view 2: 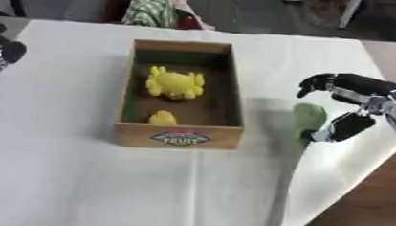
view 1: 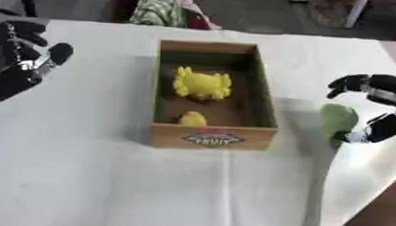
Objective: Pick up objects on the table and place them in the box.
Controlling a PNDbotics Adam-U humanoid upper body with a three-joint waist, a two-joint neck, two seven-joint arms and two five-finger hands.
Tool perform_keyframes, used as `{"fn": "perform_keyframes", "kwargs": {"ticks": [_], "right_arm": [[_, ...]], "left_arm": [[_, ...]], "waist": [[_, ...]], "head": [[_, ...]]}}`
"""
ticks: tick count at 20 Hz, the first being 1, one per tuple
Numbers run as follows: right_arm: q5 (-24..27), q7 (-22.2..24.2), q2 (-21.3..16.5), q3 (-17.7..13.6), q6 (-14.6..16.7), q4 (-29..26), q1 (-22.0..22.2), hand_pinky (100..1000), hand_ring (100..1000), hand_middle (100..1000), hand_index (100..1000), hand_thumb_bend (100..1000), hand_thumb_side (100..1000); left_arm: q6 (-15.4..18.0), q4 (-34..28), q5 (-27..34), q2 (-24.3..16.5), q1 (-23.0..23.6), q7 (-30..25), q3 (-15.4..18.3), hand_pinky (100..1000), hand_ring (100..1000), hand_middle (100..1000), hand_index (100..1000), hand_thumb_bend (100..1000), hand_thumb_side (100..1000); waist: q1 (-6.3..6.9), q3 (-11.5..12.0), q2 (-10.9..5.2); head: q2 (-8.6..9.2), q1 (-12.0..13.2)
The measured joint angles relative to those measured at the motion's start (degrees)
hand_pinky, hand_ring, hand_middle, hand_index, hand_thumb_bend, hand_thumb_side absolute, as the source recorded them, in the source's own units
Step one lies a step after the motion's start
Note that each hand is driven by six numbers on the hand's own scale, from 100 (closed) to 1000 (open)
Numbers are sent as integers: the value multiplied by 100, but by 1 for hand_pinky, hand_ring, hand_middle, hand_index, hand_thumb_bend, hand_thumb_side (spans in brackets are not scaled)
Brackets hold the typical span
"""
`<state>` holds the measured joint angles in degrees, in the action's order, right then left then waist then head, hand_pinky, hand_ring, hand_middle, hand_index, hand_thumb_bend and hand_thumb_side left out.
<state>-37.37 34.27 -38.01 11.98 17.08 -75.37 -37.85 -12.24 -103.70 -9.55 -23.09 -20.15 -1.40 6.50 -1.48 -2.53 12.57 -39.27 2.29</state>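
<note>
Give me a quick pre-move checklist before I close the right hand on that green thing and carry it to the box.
1. Right hand around the green object, fingers above, thumb below: ok.
2. Fingers touching it: cannot tell.
3. Green object close to the table's right edge, could slip off: not ok.
4. Box open-topped, upright: ok.
5. Free floor inside beside the large yellow item and small yellow item: ok.
6. Left hand away from the box, at the left edge: ok.

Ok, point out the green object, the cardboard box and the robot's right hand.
green object [view 2: 308, 116], right eye view, its upper middle.
cardboard box [view 1: 213, 137], left eye view, its labelled front wall.
right hand [view 2: 363, 93], right eye view, its palm.
</note>
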Motion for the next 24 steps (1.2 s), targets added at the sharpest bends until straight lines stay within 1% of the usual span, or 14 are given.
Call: {"fn": "perform_keyframes", "kwargs": {"ticks": [5, 6, 8, 13, 24], "right_arm": [[-75, 8, 0, 0, -8, 0, 0, 930, 949, 923, 859, 463, 357], [-86, 9, 0, 0, -9, 0, 0, 930, 949, 922, 855, 461, 318], [-109, 13, 0, 0, -13, 0, 0, 931, 948, 922, 848, 457, 335], [-313, 7, 3, -2, -41, 3, 0, 930, 946, 919, 832, 451, 307], [-551, -119, 5, -33, -105, 46, 14, 931, 945, 919, 825, 450, 307]], "left_arm": [[14, 0, 3, 1, 4, -15, 2, 628, 480, 558, 731, 781, 547], [17, 0, 5, 1, 4, -17, 2, 628, 480, 558, 731, 781, 547], [21, 0, 12, 1, 6, -21, 2, 628, 480, 557, 731, 784, 547], [27, 0, 24, 40, 14, -29, 3, 630, 480, 556, 725, 783, 547], [35, 0, 28, 40, 29, -40, 4, 632, 479, 557, 725, 779, 548]], "waist": [[0, 0, 0], [0, 0, 0], [0, 0, 0], [0, 0, -1], [3, 4, -1]], "head": [[0, 4], [0, 4], [0, 4], [-1, 4], [-5, 4]]}}
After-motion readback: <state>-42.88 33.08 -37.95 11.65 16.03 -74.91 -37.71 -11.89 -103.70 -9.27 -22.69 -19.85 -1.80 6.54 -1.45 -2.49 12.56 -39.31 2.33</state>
